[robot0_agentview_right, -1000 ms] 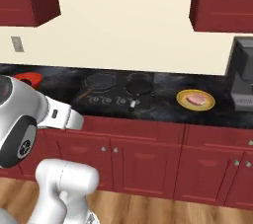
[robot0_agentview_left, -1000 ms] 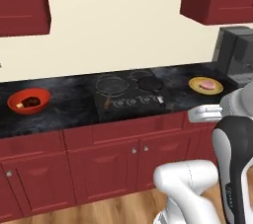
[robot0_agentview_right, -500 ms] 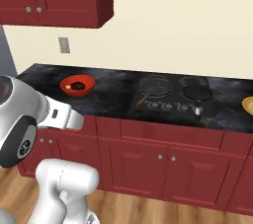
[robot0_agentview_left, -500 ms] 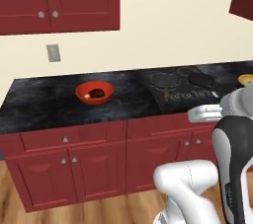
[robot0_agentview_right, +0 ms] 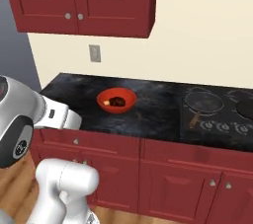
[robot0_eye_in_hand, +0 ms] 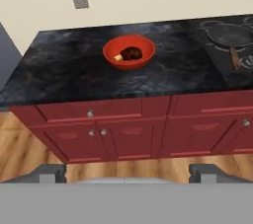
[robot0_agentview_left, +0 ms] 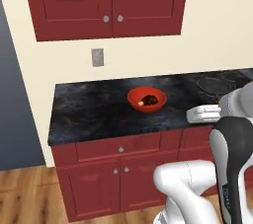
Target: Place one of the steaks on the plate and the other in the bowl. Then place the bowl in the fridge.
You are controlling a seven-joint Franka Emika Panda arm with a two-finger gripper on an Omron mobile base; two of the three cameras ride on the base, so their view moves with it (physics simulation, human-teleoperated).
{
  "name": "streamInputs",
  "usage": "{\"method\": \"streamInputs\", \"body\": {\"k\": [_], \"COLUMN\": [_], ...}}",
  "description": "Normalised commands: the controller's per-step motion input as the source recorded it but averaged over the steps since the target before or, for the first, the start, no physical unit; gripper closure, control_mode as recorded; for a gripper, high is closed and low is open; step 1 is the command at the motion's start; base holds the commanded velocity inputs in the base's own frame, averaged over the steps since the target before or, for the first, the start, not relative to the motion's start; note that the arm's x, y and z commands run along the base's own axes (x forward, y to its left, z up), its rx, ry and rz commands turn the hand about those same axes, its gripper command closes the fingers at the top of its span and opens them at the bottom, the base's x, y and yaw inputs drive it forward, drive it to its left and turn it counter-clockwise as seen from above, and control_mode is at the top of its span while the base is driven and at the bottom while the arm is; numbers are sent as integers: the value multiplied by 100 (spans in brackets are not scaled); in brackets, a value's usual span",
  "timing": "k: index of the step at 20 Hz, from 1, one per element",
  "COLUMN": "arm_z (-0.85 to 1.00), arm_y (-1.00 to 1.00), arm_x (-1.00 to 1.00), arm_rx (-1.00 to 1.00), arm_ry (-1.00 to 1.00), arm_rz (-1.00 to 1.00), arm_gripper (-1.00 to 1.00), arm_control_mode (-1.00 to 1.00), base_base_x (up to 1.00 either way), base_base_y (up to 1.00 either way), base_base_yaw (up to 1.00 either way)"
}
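The glossy orange-red bowl [robot0_agentview_left: 147, 99] [robot0_agentview_right: 116, 100] [robot0_eye_in_hand: 129, 52] sits on the black counter [robot0_agentview_left: 94, 112], near the middle of its left stretch. In it lies a dark brown steak [robot0_eye_in_hand: 130, 54] [robot0_agentview_left: 150, 101] [robot0_agentview_right: 117, 101] with a tan bone end. My gripper [robot0_eye_in_hand: 127, 172] is open with nothing between its fingers. It is held back from the counter's front edge, well short of the bowl, looking down at it. The plate is out of view. A tall grey panel [robot0_agentview_left: 17, 94] stands at the counter's left end; I cannot tell whether it is the fridge.
A black cooktop with a frying pan [robot0_agentview_right: 202, 103] [robot0_eye_in_hand: 228, 34] lies right of the bowl. Red drawers and doors [robot0_eye_in_hand: 123, 134] run under the counter, red wall cabinets [robot0_agentview_left: 108, 1] hang above. A wall outlet [robot0_agentview_left: 97, 56] is behind the bowl. Wooden floor [robot0_eye_in_hand: 24, 154] lies in front.
The base has driven left along the counter, so the whole scene slid right: the bowl is now central, and the plate has left the view. The gripper stays open.
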Motion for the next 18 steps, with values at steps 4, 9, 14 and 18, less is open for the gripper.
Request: {"method": "streamInputs", "body": {"k": [4, 9, 14, 18], "arm_z": [0, 0, 0, 0], "arm_y": [0, 0, 0, 0], "arm_x": [0, 0, 0, 0], "arm_rx": [0, 0, 0, 0], "arm_ry": [0, 0, 0, 0], "arm_rz": [0, 0, 0, 0], "arm_gripper": [-100, -100, -100, -100], "arm_control_mode": [100, 100, 100, 100], "base_base_x": [100, 93, 44, 0], "base_base_y": [29, -4, -2, 5], "base_base_yaw": [0, -1, -2, -6]}}
